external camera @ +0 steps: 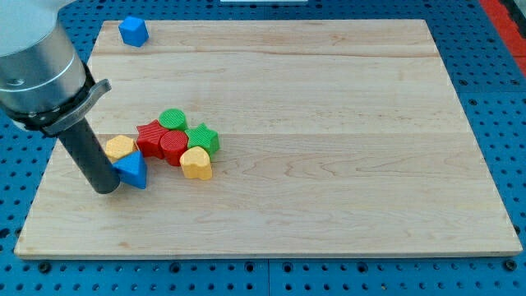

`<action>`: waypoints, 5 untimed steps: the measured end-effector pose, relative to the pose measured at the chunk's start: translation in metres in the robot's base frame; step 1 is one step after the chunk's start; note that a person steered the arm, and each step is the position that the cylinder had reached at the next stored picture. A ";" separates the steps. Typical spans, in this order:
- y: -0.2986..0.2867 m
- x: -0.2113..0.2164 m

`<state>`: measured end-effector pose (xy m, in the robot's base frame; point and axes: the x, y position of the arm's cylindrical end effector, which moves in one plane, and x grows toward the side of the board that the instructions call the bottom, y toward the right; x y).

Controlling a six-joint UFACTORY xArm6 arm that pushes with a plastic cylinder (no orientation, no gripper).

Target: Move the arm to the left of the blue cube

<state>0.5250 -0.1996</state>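
My tip rests on the tabletop, touching the left side of a blue triangular block; it is a bare rod with no hand and holds nothing. Just beyond to the right cluster an orange block, red blocks, a yellow heart, a green star and a green round block. The blue cube, solid blue and faceted, sits well apart above the tip, near the tabletop's top-left corner.

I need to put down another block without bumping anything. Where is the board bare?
The whole right half of the board is bare, and so is the strip along the view's bottom. A blue block sits alone top left. It is crowded lower left, where my tip touches a blue triangle beside the cluster.
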 end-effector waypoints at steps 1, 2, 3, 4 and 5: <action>0.014 0.000; 0.037 0.000; 0.036 0.007; 0.004 0.033; -0.090 -0.010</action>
<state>0.5149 -0.2898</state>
